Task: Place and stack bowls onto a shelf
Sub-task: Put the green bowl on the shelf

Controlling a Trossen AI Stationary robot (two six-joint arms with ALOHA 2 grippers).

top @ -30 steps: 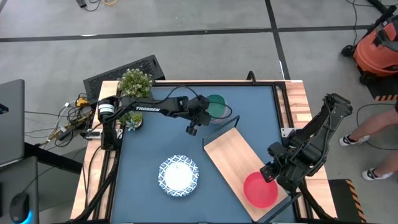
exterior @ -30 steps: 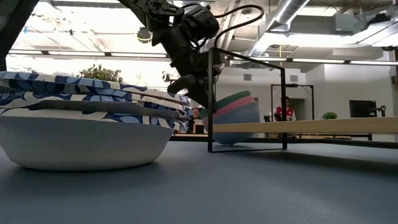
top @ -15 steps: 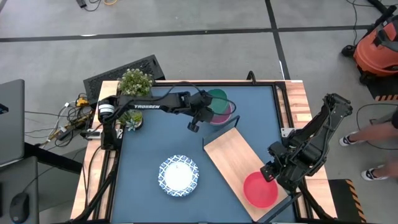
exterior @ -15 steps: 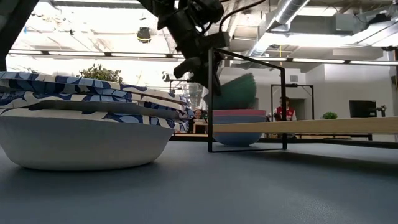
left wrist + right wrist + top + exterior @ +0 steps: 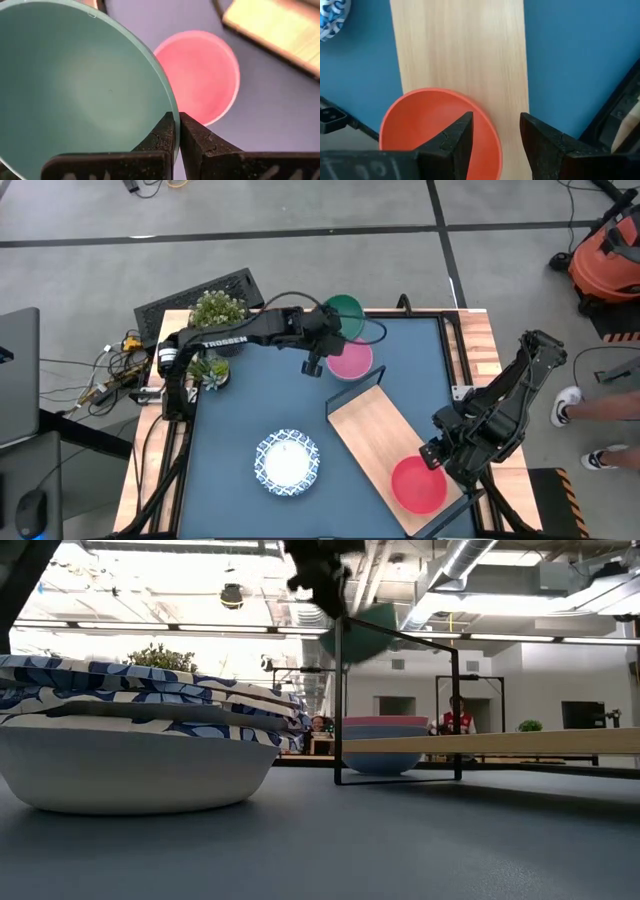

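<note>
The left gripper (image 5: 176, 131) has its jaws clenched on the rim of the green bowl (image 5: 344, 311), held aloft above the pink bowl (image 5: 349, 359), which rests in a blue bowl on the worktop just beyond the shelf (image 5: 372, 423). The bowl looks like smooth, rigid, light plastic, likely slippery, so a pinch across its thin rim seems the natural hold. The right gripper (image 5: 495, 135) hovers released over the red bowl (image 5: 437, 117) sitting on the pale wood-grain board.
</note>
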